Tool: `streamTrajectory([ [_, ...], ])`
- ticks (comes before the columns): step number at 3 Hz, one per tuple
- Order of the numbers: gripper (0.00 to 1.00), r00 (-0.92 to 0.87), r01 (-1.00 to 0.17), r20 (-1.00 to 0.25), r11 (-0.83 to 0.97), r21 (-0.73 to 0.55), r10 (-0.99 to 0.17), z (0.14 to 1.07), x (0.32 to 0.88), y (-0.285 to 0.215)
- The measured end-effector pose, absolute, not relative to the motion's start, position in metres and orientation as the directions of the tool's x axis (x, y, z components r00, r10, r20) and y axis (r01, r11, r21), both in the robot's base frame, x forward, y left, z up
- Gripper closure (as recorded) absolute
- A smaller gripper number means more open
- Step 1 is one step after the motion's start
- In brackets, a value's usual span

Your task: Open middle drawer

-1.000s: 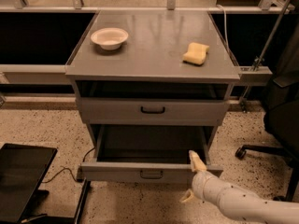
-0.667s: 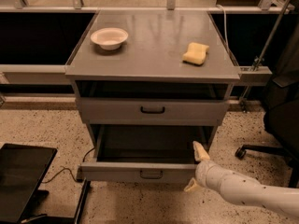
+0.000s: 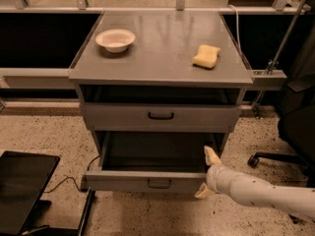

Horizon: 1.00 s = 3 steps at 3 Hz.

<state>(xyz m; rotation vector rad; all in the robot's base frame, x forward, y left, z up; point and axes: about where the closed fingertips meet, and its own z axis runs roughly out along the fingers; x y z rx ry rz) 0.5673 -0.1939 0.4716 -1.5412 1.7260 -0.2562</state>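
Middle drawer [image 3: 123, 181] is pulled well out of the cabinet, low in the stack, tray open and showing plain grey inside, small black handle [image 3: 159, 183] centred on its front. Gripper [image 3: 207, 173] sits at the drawer's right front corner, coming in from the lower right on a white arm [image 3: 261, 193]. Its fingers are spread and hold nothing: the upper tip [image 3: 211, 155] is over the tray's right edge, the lower one [image 3: 203, 191] just below the front's right end. Can't tell if either touches the metal. The drawer above [image 3: 123, 117] is closed, with its own black handle [image 3: 161, 115], and there's a dark gap between it and the cabinet top [image 3: 162, 48]. On top, a white bowl [image 3: 115, 39] sits upright back left and a yellow sponge [image 3: 206, 56] lies to the right, the two well apart. Speckled floor [image 3: 44, 136] all round. Flat black object [image 3: 24, 191] at lower left with a cable [image 3: 64, 181] running toward the cabinet base. Black office chair [image 3: 295, 127] on the right.
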Motion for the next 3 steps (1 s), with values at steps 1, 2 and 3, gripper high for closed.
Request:
streamTrajectory([
  [1, 0.00, 0.009, -0.763, -0.406, 0.256, -0.593, -0.914, 0.461, 0.591, -0.208],
  [2, 0.00, -0.022, -0.774, -0.406, 0.273, -0.572, -0.914, 0.449, 0.604, -0.218],
  [3, 0.00, -0.022, -0.778, -0.431, 0.286, -0.559, -0.902, 0.427, 0.590, -0.217],
])
